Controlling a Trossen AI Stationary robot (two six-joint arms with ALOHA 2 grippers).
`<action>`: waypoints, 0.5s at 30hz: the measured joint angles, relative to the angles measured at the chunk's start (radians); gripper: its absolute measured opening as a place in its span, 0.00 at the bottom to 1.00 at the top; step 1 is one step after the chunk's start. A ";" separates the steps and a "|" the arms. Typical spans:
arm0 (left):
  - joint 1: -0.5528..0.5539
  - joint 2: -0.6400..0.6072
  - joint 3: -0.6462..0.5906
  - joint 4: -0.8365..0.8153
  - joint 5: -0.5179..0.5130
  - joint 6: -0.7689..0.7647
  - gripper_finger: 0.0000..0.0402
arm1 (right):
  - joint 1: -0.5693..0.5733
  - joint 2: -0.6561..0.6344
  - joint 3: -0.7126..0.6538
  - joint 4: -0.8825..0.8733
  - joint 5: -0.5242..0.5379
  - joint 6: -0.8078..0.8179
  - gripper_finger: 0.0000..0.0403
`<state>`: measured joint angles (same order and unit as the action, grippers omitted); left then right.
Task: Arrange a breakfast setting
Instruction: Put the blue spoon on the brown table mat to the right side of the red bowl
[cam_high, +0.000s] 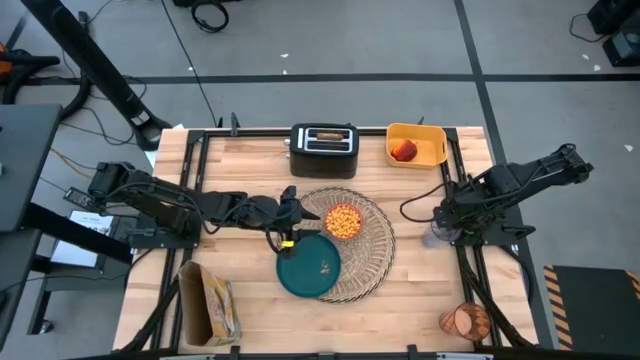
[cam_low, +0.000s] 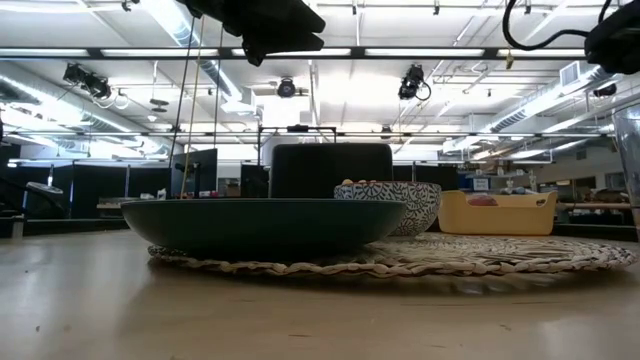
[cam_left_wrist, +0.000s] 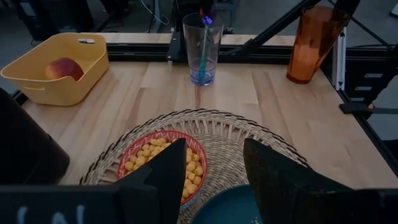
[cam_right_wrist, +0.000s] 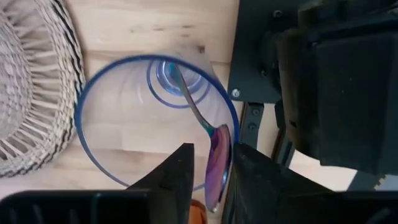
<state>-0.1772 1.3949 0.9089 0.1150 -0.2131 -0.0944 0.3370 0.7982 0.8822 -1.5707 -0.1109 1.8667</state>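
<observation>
Blue iridescent metal spoon (cam_right_wrist: 214, 155) standing in clear glass (cam_right_wrist: 124, 118) beside round woven straw placemat (cam_right_wrist: 34, 87): right gripper (cam_right_wrist: 211, 171) spread around bowl end. Clench squarely, lift vertically. Left gripper (cam_left_wrist: 214, 180) released over placemat.

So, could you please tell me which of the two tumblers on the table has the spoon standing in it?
The clear tumbler, with the blue spoon inside it and the right tool directly above. The orange tumbler beside it is empty.
</observation>
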 joint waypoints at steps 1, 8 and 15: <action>0.000 0.000 0.000 0.000 0.000 0.000 0.42 | 0.000 0.000 0.000 -0.001 0.009 0.009 0.27; 0.000 0.000 0.000 0.000 0.000 0.001 0.42 | 0.000 0.017 0.000 0.000 0.017 0.011 0.14; 0.000 0.000 0.000 0.000 0.000 0.001 0.42 | 0.000 0.035 0.000 0.002 0.014 -0.005 0.03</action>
<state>-0.1772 1.3949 0.9089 0.1150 -0.2131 -0.0937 0.3370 0.8332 0.8825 -1.5691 -0.0967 1.8616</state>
